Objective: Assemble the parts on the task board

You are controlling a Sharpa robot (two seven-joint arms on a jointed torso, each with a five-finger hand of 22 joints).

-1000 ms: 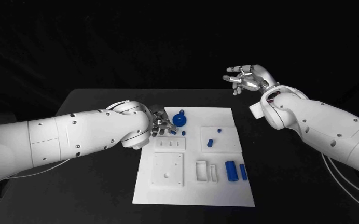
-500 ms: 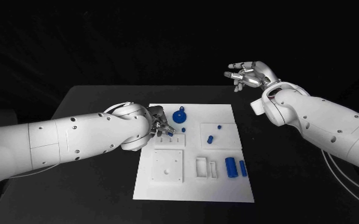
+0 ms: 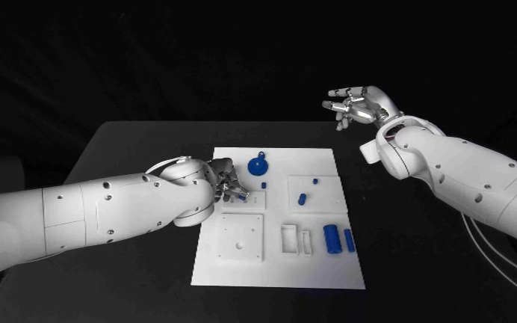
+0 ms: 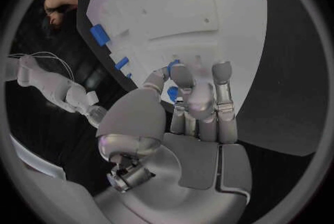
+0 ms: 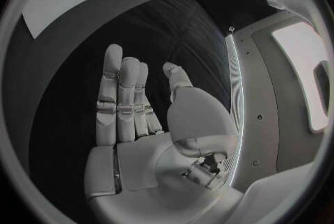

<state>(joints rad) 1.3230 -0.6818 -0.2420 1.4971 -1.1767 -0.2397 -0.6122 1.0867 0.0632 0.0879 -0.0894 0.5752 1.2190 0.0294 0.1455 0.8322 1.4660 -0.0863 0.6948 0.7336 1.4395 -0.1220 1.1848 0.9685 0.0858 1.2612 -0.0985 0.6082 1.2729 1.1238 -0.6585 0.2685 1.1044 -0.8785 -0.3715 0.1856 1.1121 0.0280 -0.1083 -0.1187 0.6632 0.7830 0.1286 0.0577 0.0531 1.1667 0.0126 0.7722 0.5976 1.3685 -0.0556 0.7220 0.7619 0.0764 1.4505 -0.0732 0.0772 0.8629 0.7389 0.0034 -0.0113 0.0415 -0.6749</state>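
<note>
White and flat, the task board lies in the middle of the black bench, and the left robot hand is down at its left edge with fingertips over a small raised block. In the left wrist view the fingers are bunched together over the board with a blue part showing just behind them; it looks pinched there, though I cannot tell for sure. The right robot hand hangs high over the far right of the bench, well apart from the board, holding nothing with its fingers loosely apart.

The risk, as I judge it, sits with the left robot hand: if the small piece meets its hole tilted it could jam or slip out and roll off among the other fixtures. The bulky forearm also passes close above the near left of the board and could nudge it.

The parts are small and glossy blue. A round knob-like piece stands near the far edge, two tiny pegs sit on a raised square right of centre, and a short cylinder with a slimmer bar just beside it lies towards the near right.
</note>
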